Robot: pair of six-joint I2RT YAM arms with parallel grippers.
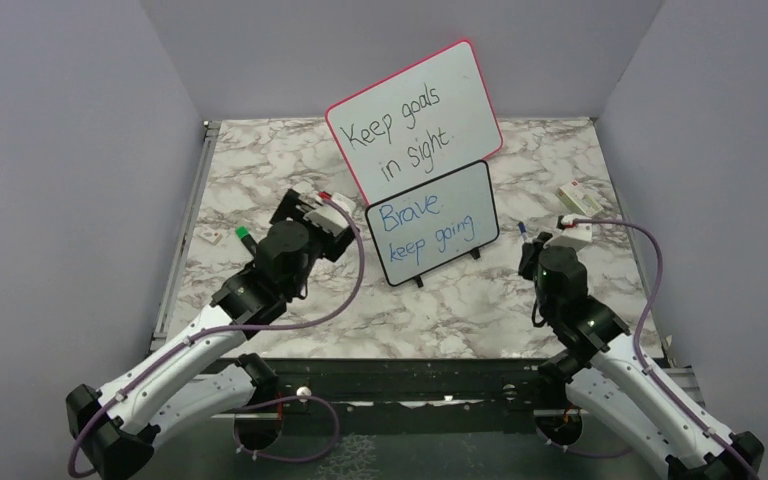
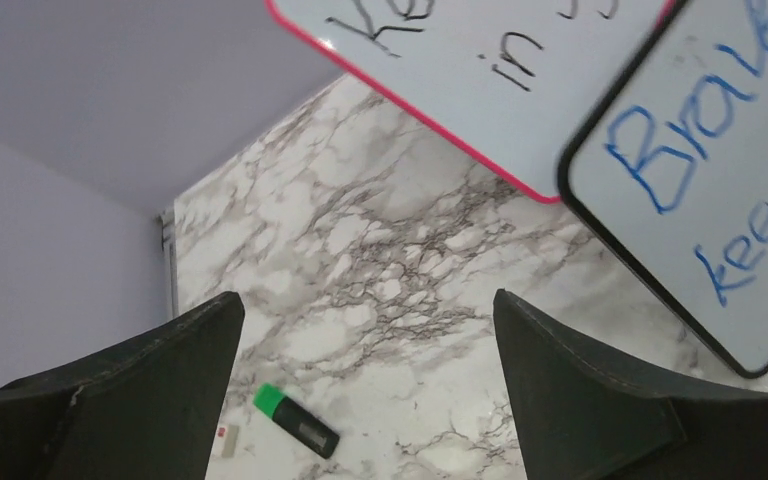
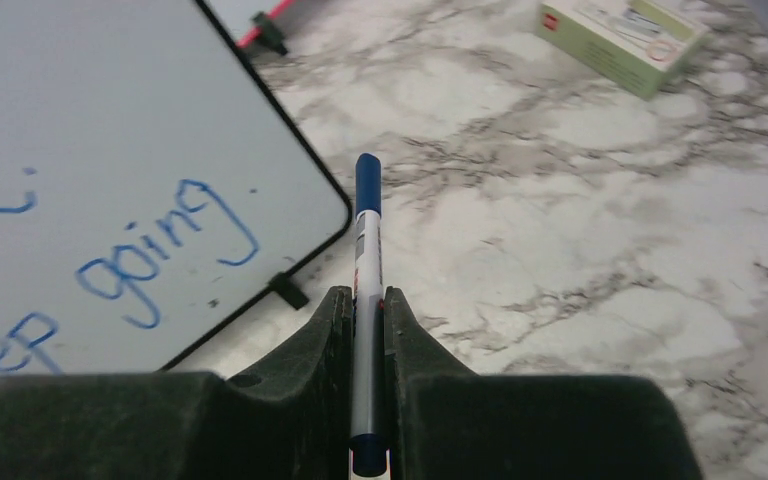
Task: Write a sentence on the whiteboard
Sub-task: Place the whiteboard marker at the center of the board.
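Markers, two: blue marker point(image 3: 365, 230) in right claw point(image 3: 366, 298), green-capped marker point(image 2: 295, 420) loose.

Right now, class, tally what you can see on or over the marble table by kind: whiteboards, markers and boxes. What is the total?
Whiteboards: 2 (pink-framed whiteboard, black-framed whiteboard)
Markers: 2 (blue marker in the right hand, green-capped marker lying loose)
Boxes: 1 (small box)
Total: 5

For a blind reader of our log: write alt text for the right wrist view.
The right hand grips a blue marker pointing forward beside a corner of the black-framed whiteboard, whose blue handwriting ends in "going". A small box lies farther off on the marble table.
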